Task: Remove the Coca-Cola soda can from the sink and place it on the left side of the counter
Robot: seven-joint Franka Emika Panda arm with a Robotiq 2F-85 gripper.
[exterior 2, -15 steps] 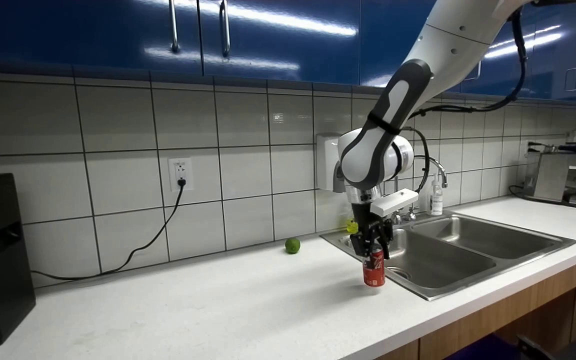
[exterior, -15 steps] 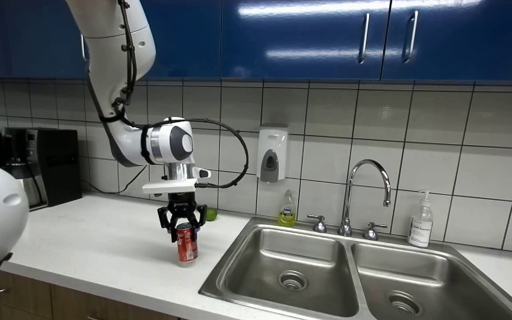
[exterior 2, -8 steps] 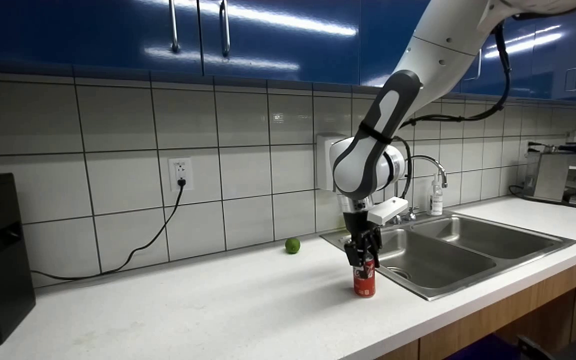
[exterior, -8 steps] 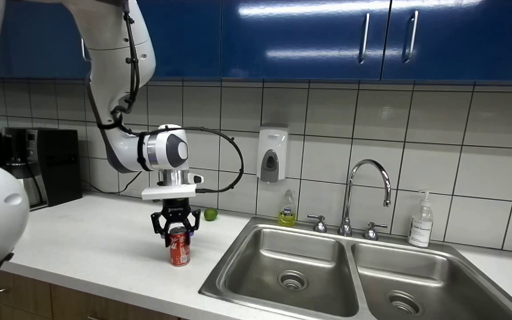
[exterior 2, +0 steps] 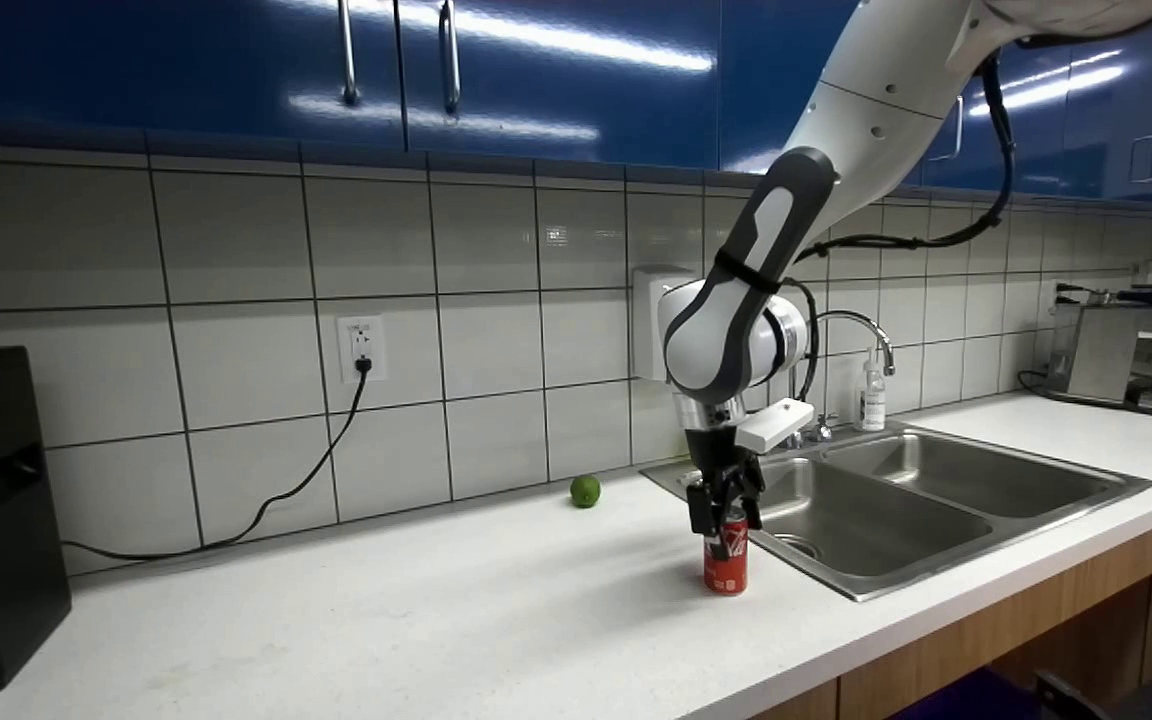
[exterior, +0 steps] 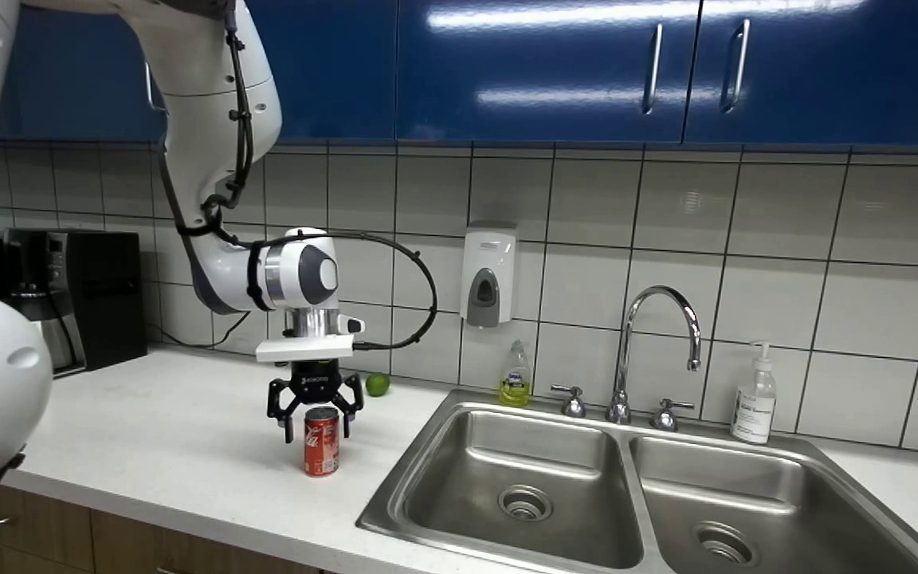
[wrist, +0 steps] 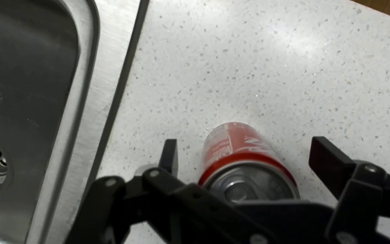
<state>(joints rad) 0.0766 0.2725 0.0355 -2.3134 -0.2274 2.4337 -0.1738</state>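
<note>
Saw Coke can (exterior: 321, 449) upright on surface (exterior: 180, 430), just beside sink (exterior: 415, 458), w/ gripper (exterior: 318, 436) spread apart astride upper half, no contact. Reckoned prob. light, thin-walled, poss. slippery; best pinched gently mid-body.

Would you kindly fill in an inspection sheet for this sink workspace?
Surface: counter white, finely speckled.
Job's things: Coca-Cola can upright on the counter, beside the sink.
Clutter: round green object near the tiled wall; yellow bottle and pump bottle at the sink's back.
Claw: open, gaps showing on both sides of the can.
Cables: black cord plugged into wall outlet; arm cable hangs in a loop.
Surroundings: blue cabinets above, wall dispenser, black appliance.
</note>
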